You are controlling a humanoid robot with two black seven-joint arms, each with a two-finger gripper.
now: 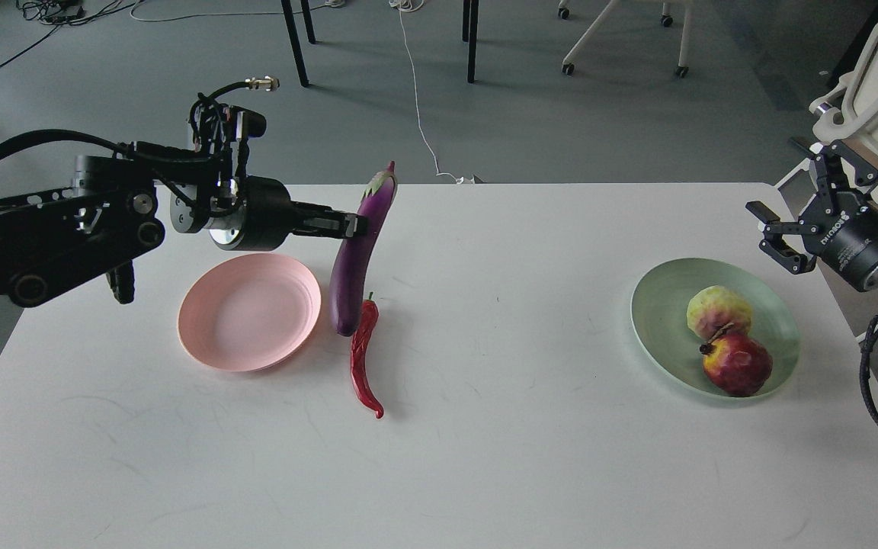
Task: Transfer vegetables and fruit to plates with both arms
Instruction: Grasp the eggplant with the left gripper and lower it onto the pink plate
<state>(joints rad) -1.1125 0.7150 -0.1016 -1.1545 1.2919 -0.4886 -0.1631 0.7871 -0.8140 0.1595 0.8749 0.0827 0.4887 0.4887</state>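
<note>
A: What worries you most here?

B: The eggplant (359, 255). The left gripper (355, 224) has its jaws clenched on it high up, near the cap, so the long body hangs below the grip, and its low end looks to be just beside the pink plate (248, 313). A grip that far from the middle lets it swing or slip on its glossy skin.

A: And if it swings?

B: It could knock the chili pepper (365, 358), which lies on the table (485, 457) right by the eggplant's tip, or clip the plate's rim and push it.

A: The other side?

B: The right gripper (778, 236) hovers at the table's far right corner, beyond the green plate (664, 305), jaws released, holding nothing. The pomegranate (738, 364) and the yellow-green fruit (717, 311) sit touching inside that plate, so the fruit looks finished.

A: Anything in the way?

B: Only the chili pepper; the pink plate is bare. Chair legs and cables are on the floor beyond, well apart.
</note>
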